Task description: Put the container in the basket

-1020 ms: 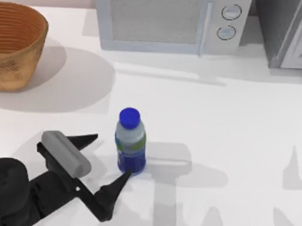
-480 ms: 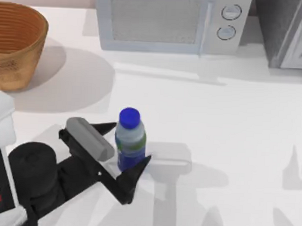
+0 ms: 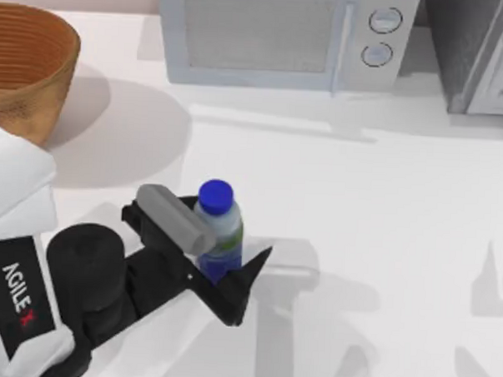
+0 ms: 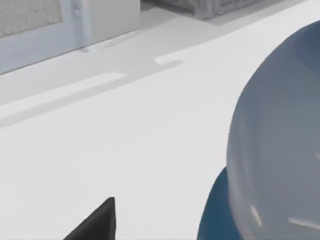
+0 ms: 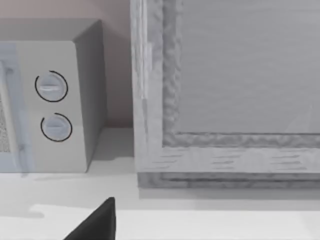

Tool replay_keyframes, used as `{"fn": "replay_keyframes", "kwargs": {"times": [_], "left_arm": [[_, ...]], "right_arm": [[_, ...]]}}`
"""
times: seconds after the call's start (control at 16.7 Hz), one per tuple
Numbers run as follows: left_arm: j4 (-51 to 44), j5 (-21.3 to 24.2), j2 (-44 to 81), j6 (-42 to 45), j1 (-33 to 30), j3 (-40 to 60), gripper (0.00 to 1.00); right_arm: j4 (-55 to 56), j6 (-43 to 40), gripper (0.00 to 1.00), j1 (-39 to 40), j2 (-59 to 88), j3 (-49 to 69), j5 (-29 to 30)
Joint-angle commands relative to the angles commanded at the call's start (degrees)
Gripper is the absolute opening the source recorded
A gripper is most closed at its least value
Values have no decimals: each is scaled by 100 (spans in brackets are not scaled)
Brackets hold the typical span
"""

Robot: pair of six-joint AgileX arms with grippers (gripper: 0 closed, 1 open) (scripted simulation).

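Left gripper straddles the bottle, fingers spread

Top view: the clear plastic bottle [image 3: 220, 230], round blue cap, stands upright mid-table, well apart from the ribbed wicker basket [image 3: 27, 66] at far left. The left gripper [image 3: 224, 237] reaches in low from the lower left, black pointed fingers [image 3: 249, 274] wide either side of the bottle. Left wrist view: the bottle's smooth curved wall [image 4: 277, 145] looms beside one fingertip [image 4: 97, 222]. Right wrist view: right fingertip [image 5: 95, 222] faces a boxy grey microwave [image 5: 52, 100]; its spread can't be told.
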Motion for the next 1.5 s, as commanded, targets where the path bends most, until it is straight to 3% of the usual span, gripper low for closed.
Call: {"fn": "replay_keyframes", "kwargs": {"times": [0.78,1.5], "left_arm": [[0,0,0,0,0,0,2],[-161,78,-192,45,125,191,0]], "right_arm": [[0,0,100,0,0,0,0],[0,0,100,0,0,0,0]]}}
